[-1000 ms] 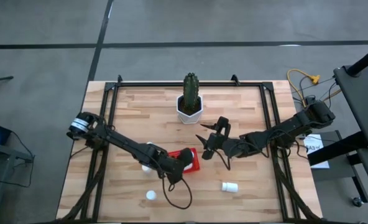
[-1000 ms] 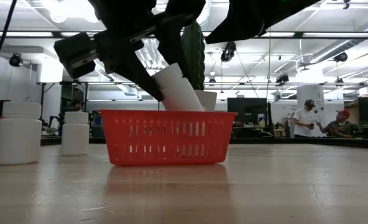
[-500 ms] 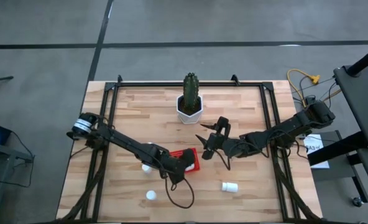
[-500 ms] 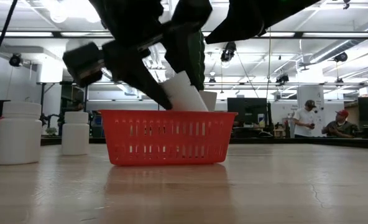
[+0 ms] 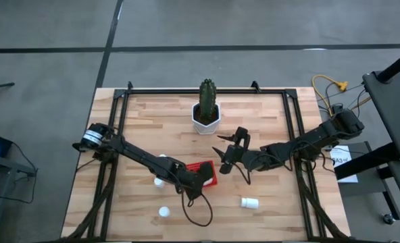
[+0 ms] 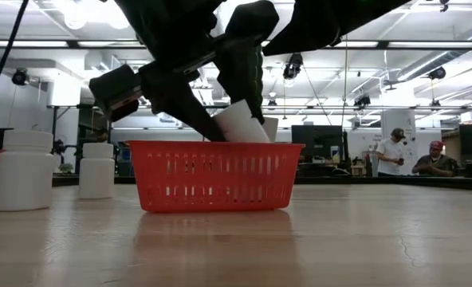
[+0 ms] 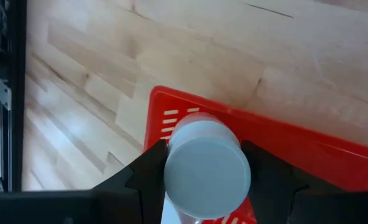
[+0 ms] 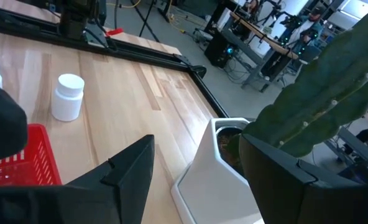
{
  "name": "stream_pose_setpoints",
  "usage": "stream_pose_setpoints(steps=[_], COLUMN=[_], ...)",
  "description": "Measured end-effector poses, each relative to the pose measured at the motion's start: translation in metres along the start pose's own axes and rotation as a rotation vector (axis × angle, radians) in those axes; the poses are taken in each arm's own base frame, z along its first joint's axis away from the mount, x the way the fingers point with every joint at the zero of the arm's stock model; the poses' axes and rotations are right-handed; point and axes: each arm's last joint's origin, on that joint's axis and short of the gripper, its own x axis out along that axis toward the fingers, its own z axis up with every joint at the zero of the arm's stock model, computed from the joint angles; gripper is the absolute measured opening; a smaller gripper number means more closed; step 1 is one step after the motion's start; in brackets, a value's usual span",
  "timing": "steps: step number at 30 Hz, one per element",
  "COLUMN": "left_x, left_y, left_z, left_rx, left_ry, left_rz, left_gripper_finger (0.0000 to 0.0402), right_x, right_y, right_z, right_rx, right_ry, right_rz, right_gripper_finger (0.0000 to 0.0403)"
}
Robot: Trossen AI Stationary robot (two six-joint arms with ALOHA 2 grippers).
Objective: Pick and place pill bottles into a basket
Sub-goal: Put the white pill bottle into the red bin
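Observation:
My left gripper (image 5: 198, 177) hangs over the red basket (image 5: 207, 170), shut on a white pill bottle (image 6: 241, 123) that slants down into it. My right gripper (image 5: 221, 160) waits open just right of the basket, near the cactus pot (image 5: 205, 119), with nothing between its fingers. Three more pill bottles (image 5: 160, 181) (image 5: 164, 211) stand on the table to the basket's left and near-left. Another pill bottle (image 5: 249, 202) lies on its side at the near right. My left gripper pinches the bottle's round side wall (image 7: 171, 163) between its two fingers (image 7: 145, 171). The fingers slant down from the table's left. The bottle is tilted, its flat free end (image 7: 207, 167) pointing down; its lower end dips behind the basket's rim (image 6: 220, 145), where any touch is hidden.
The white hexagonal pot with a tall green cactus (image 8: 321, 93) stands far of the basket, close to my right gripper. A black frame rail (image 5: 186, 90) runs along the table's far edge. Bare wood lies at the near middle. People sit in the room beyond the table (image 6: 394, 151).
My left gripper has sunk a little toward the basket with the bottle. The bottle keeps its tilt and its lower end now sits deeper behind the basket's rim.

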Motion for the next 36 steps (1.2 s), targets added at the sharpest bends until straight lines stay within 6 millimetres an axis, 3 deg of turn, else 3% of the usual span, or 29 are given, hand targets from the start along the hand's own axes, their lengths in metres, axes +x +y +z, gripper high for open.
stream_pose_setpoints(steps=[18,26,36], left_x=[0.0018,0.0018,0.0019], left_y=[-0.0041,-0.0041,-0.0025], left_z=[-0.0023,-0.0023,-0.0016], left_rx=[0.002,-0.001,-0.005], left_ry=[0.008,0.008,0.007], left_rz=[-0.02,-0.019,0.002], left_gripper_finger=[0.0163,0.0201,0.0209], right_x=[0.0,0.0,0.0], right_y=[0.0001,0.0001,0.0001], right_z=[0.0,0.0,0.0], right_rx=[0.0,0.0,0.0], right_ry=[0.0,0.0,0.0], right_rz=[0.003,0.003,0.003], right_gripper_finger=[0.0226,0.0226,0.0226])
